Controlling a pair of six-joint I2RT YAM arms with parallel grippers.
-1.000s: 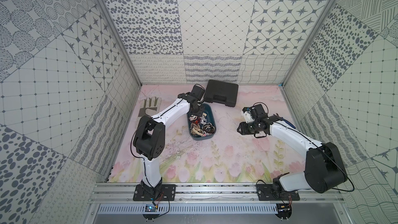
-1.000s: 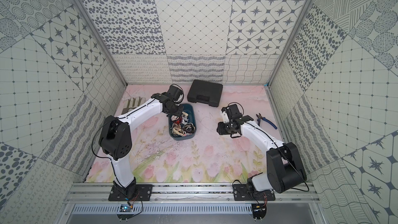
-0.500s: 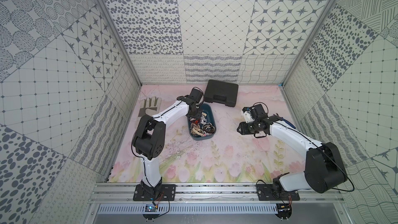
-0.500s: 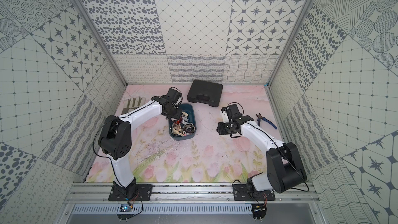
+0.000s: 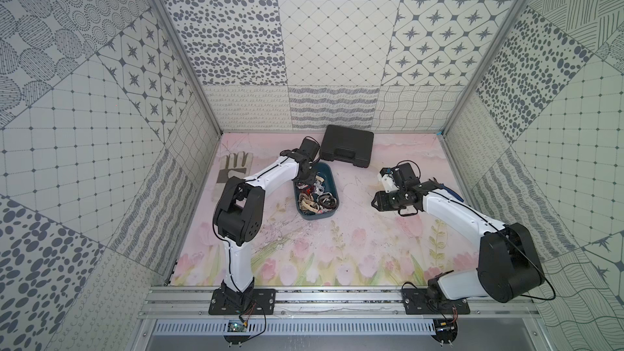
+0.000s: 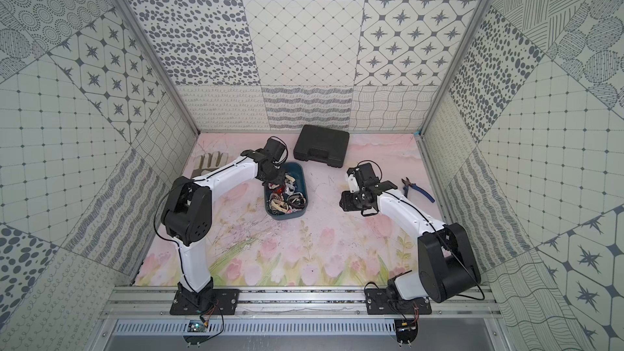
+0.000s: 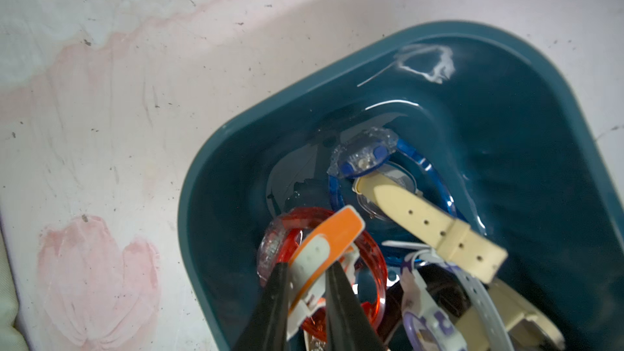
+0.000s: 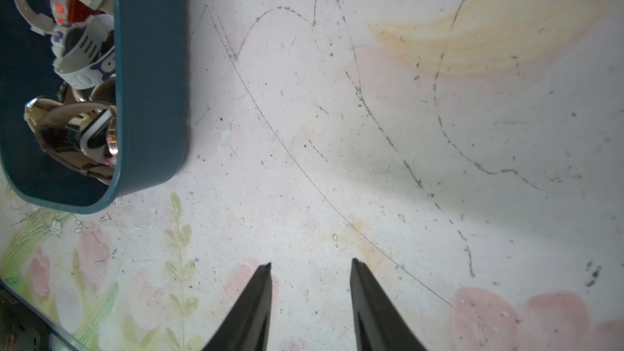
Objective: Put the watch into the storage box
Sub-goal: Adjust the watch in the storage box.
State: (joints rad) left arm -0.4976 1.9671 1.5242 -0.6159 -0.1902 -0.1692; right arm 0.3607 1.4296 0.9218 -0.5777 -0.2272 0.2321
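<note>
The left arm (image 5: 270, 172) reaches from its base across the counter (image 5: 337, 248), elbow raised and wrist bent down over the far end of the storage box (image 5: 335, 185). The right arm (image 5: 452, 211) stretches low, its wrist turned toward the box but well apart from it. The right jaws stand partly open over bare counter, holding nothing. The teal box lies near a black case (image 5: 346, 145). Inside it, on a heap of other watches (image 7: 432, 227), the left jaws pinch the strap of the orange-and-white watch (image 7: 324, 241).
</note>
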